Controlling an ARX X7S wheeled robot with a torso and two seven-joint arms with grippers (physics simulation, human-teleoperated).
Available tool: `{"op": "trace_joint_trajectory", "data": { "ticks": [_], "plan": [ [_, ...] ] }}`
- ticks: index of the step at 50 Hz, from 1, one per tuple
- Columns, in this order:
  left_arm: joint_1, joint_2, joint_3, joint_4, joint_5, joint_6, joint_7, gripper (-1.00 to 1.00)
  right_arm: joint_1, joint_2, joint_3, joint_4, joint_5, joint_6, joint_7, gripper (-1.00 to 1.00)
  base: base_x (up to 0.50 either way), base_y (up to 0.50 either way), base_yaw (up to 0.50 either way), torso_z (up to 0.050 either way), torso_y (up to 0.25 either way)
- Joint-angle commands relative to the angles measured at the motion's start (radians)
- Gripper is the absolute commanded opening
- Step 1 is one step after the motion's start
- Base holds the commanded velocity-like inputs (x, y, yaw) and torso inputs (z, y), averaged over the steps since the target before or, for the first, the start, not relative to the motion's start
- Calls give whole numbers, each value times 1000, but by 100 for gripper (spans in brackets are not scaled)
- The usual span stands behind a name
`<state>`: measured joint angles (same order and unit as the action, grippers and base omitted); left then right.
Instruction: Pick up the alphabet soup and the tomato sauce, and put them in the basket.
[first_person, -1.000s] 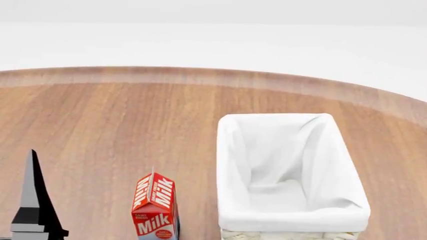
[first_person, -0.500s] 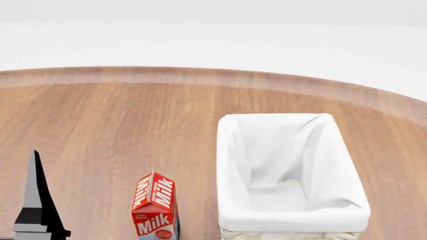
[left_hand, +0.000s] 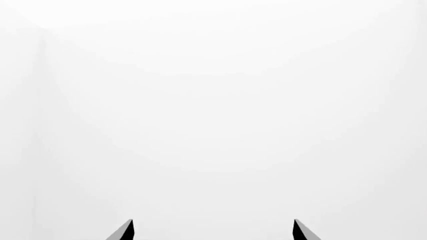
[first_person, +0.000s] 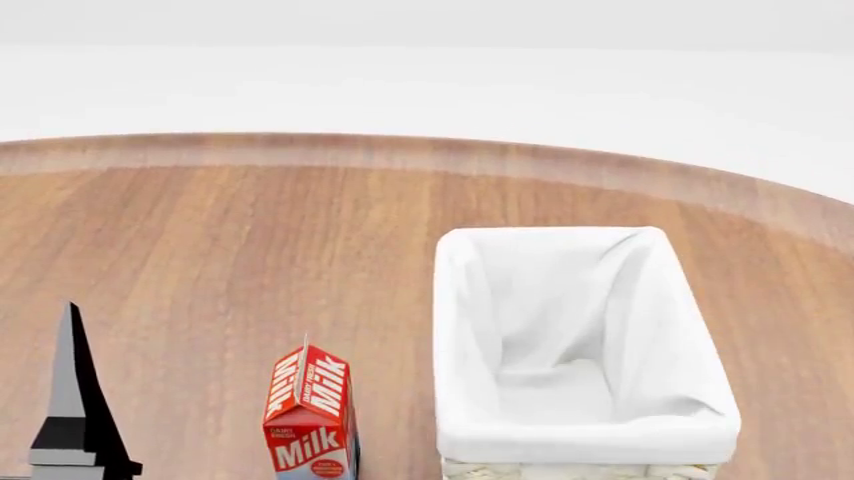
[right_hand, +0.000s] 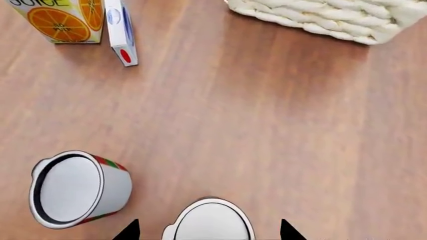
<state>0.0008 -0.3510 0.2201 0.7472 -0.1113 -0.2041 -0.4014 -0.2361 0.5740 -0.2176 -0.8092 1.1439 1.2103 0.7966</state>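
The basket (first_person: 587, 440), cream wicker with a white lining, stands empty on the wooden table; its wicker wall also shows in the right wrist view (right_hand: 320, 17). The tomato sauce (right_hand: 77, 187), a red-and-green can with a silvery top, stands beside my right gripper. My right gripper (right_hand: 208, 231) is open, with its fingertips either side of a second silvery-topped can (right_hand: 210, 220) and apart from it. That can's label is hidden, so I cannot tell whether it is the alphabet soup. My left gripper (left_hand: 213, 230) is open and empty, facing blank white. One of its fingers (first_person: 74, 400) shows in the head view.
A red milk carton (first_person: 310, 420) stands left of the basket. An orange juice carton (right_hand: 63, 20) and a white-and-blue carton (right_hand: 123, 32) stand beyond the cans in the right wrist view. The round table's far edge (first_person: 427, 150) curves across the back.
The left gripper's finger in the head view has sunk slightly down and to the right. The basket and milk carton have not moved.
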Motion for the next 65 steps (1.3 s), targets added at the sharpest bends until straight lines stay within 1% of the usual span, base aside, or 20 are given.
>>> {"op": "trace_joint_trajectory", "data": {
  "ticks": [1, 11, 38, 65],
  "plan": [
    [2, -2, 7, -9, 2, 10, -4, 100, -29, 8, -38, 39, -84, -67, -65, 100, 0, 0, 0, 0, 0],
    [6, -5, 7, -9, 1, 13, -7, 100, -51, 13, -57, 74, -132, -120, -109, 100, 0, 0, 0, 0, 0],
    [-5, -13, 13, 1, -3, -1, -15, 100, -66, 17, -76, 109, -162, -174, -147, 100, 0, 0, 0, 0, 0],
    [-1, -18, 19, -13, -5, 15, -23, 100, -84, 23, -101, 161, -198, -236, -186, 100, 0, 0, 0, 0, 0]
  ]
}}
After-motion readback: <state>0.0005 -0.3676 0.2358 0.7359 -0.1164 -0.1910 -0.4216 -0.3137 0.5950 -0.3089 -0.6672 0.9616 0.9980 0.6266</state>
